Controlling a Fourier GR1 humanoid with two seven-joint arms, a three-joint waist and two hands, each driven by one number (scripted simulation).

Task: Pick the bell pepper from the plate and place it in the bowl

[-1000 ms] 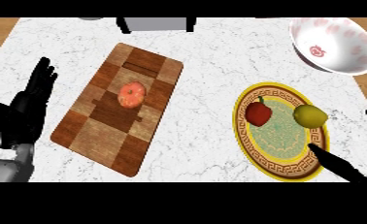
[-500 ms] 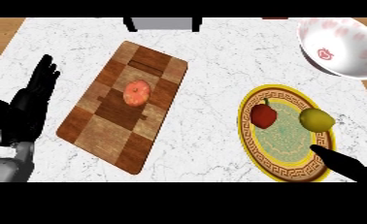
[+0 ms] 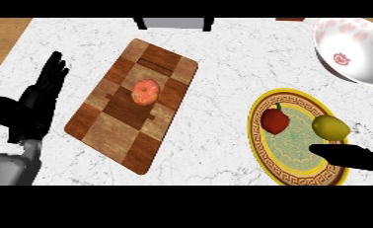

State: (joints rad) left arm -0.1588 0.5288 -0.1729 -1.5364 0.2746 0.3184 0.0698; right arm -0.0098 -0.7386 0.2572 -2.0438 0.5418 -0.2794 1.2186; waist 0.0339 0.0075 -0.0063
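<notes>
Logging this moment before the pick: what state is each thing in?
bell pepper: on the plate, not held.
lemon: on the plate, untouched.
bowl: nothing visible in it.
orange fruit: on the cutting board.
left robot hand: open, resting.
right robot hand: over the plate; fingers unclear.

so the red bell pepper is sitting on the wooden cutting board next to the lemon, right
Not quite. The head view shows the red bell pepper on the yellow-rimmed plate, not on the wooden cutting board; it does sit next to the lemon, which is on the same plate. What lies on the board is a round orange fruit.
</notes>
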